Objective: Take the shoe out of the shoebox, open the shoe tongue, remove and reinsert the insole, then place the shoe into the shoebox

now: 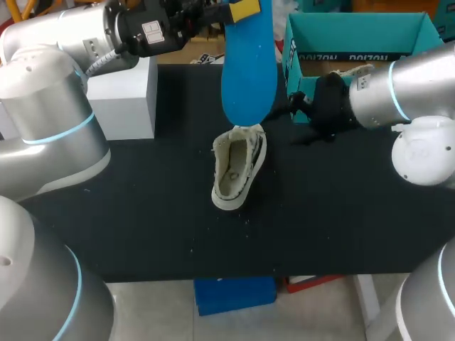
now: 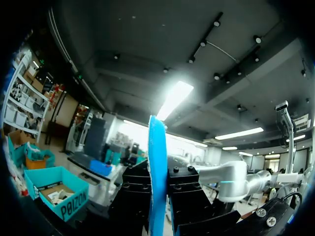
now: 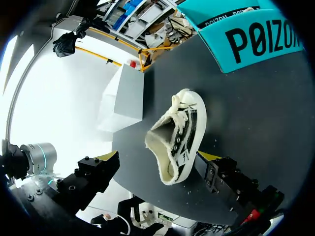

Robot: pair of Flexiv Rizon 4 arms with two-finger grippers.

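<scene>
**Insole held over an unheld shoe**

The blue insole is pinched at its upper end by the left gripper, whose fingers are pressed against it from both sides. It is hung tip-down, well above the shoe. The shoe is laid tilted on the table, its opening turned up, well apart from the box. The right gripper is spread wide, and the shoe is not touched by it.

Trouble is judged likely at insertion. With nothing bracing the shoe, it could be shoved or rolled by the insole tip. The limp insole could be buckled against the collar, or slid askew in so narrow a pinch.
</scene>
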